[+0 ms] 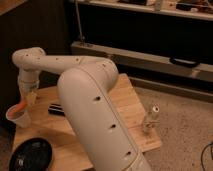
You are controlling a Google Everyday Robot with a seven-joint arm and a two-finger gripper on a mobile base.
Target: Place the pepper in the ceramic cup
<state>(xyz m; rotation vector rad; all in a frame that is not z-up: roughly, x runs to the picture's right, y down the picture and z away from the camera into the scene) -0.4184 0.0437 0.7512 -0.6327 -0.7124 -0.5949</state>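
The whitish ceramic cup (16, 118) stands at the left edge of the wooden table (125, 102). The orange pepper (20, 107) lies across the cup's rim, partly inside the mouth. My gripper (30, 98) hangs from the white arm just above and to the right of the cup, close to the pepper. I cannot see whether it touches the pepper.
A black cylinder (55, 108) lies on the table right of the cup. A black round dish (31, 155) sits at the front left. A small clear bottle (150, 120) stands near the table's right edge. My large white arm covers the middle of the table.
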